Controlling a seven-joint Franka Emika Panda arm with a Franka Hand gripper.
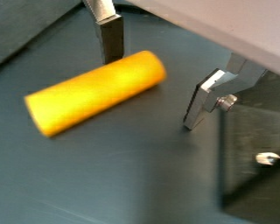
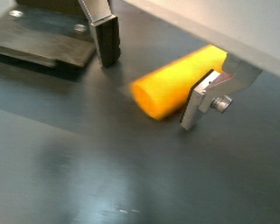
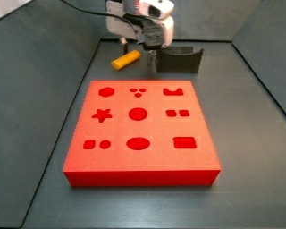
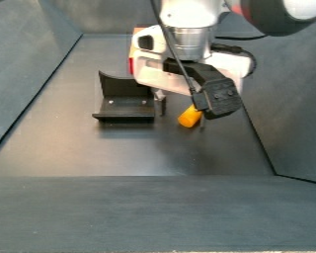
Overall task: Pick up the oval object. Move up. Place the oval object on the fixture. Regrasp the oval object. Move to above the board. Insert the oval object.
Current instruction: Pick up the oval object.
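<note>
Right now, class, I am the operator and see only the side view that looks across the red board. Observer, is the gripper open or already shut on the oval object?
Observer: Open. In a wrist view the gripper is low over the floor, and the oval object lies flat between its fingers.
Operator: Does either finger touch it yet?
Observer: In that wrist view the finger nearer the fixture stands clearly apart from the object. For the other finger I cannot tell.
</note>
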